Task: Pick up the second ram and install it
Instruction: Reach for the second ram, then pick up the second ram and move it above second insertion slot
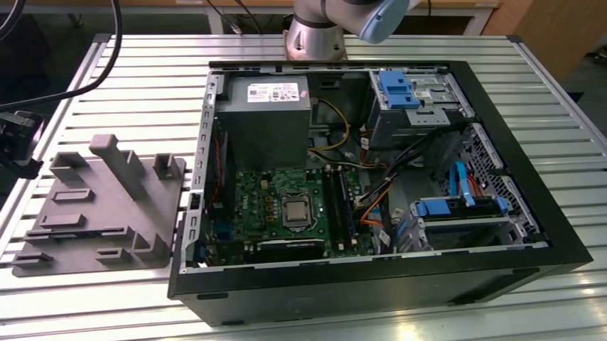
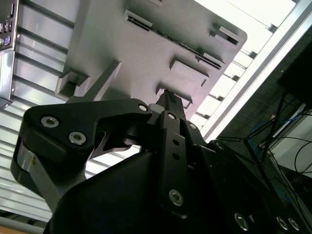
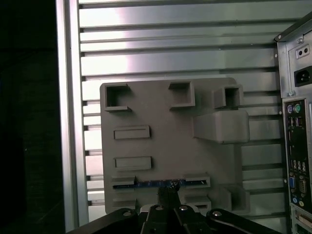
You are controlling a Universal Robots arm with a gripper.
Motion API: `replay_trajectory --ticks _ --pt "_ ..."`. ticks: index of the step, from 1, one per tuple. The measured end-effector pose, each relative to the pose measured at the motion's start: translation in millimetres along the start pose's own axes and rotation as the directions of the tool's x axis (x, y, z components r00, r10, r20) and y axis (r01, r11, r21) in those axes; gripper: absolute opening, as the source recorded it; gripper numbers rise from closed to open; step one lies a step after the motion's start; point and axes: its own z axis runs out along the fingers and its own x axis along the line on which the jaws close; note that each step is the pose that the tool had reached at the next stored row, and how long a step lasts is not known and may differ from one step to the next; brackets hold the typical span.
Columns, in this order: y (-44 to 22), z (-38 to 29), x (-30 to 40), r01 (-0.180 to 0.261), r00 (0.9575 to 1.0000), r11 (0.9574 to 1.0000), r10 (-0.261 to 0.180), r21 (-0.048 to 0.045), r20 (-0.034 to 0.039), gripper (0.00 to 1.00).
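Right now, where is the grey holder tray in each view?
Exterior view: grey holder tray, at the exterior view's left of the computer case.
First wrist view: tray beyond the tool, beside the case.
Second wrist view: tray beyond the tool.
Shared landmark: the computer case.

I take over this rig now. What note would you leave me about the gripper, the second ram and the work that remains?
Gripper: above the grey holder tray, in line with the second ram; contact cannot be told.
Second ram: on edge in a slot of the tray, not lifted.
Open computer case: beside the tray on the slatted table, black memory slots inside.
Done: gripper placed over the ram.
Left: pick-up and installation.
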Motion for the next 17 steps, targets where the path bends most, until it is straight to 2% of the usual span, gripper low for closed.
replay_trajectory --ticks 17 --pt "0.0 0.5 0.0 0.009 1.0000 1.0000 -0.009 -0.0003 -0.0003 0.11"
